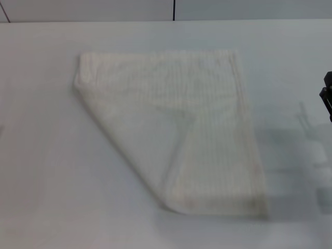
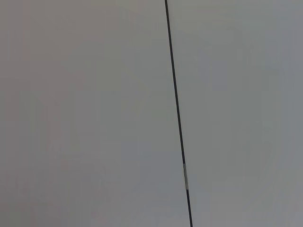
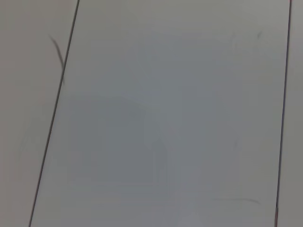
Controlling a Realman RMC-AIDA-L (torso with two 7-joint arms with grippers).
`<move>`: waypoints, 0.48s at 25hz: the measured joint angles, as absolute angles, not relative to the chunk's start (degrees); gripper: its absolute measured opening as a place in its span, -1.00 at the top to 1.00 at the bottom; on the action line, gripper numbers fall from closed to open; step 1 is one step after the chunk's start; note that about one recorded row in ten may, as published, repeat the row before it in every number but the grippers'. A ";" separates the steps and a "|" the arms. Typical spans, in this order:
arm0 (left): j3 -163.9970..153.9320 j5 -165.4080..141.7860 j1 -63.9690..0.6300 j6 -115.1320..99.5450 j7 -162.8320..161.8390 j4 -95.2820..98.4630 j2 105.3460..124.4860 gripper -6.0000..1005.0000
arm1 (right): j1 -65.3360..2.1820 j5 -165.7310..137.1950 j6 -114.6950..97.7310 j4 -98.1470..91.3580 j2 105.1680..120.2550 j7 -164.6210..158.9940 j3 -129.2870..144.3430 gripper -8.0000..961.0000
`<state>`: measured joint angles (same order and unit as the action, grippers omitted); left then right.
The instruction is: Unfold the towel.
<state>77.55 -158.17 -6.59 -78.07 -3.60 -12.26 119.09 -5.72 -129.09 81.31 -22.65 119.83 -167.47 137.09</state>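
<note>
The cream-white towel lies on the white table in the head view, with faint ribbed stripes. Its near-left corner is folded over onto the cloth, which leaves a diagonal fold edge running from the far left down to the near middle. A dark part of my right gripper shows at the right edge of the head view, off to the right of the towel and apart from it. My left gripper is out of view. Both wrist views show only pale flat surfaces with thin dark lines.
The table's far edge runs along the top of the head view, with a wall and a dark vertical seam behind it. Shadows fall on the table to the right of the towel.
</note>
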 joint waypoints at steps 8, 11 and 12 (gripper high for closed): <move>77.21 -158.25 -6.59 -78.14 -3.60 -12.27 119.09 -0.65 | -5.99 -129.19 81.35 -22.89 119.79 -167.32 137.35 -0.68; 76.51 -158.25 -6.60 -78.14 -3.56 -12.40 119.09 -0.65 | -6.15 -129.16 81.33 -23.20 119.79 -167.37 137.98 -0.68; 76.29 -158.26 -6.64 -78.14 -3.50 -12.48 119.09 -0.65 | -6.18 -129.09 81.16 -23.70 119.79 -167.53 137.98 -0.68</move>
<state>76.29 -158.26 -6.64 -78.14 -3.50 -12.48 119.09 -6.18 -129.09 81.16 -23.70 119.79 -167.53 137.98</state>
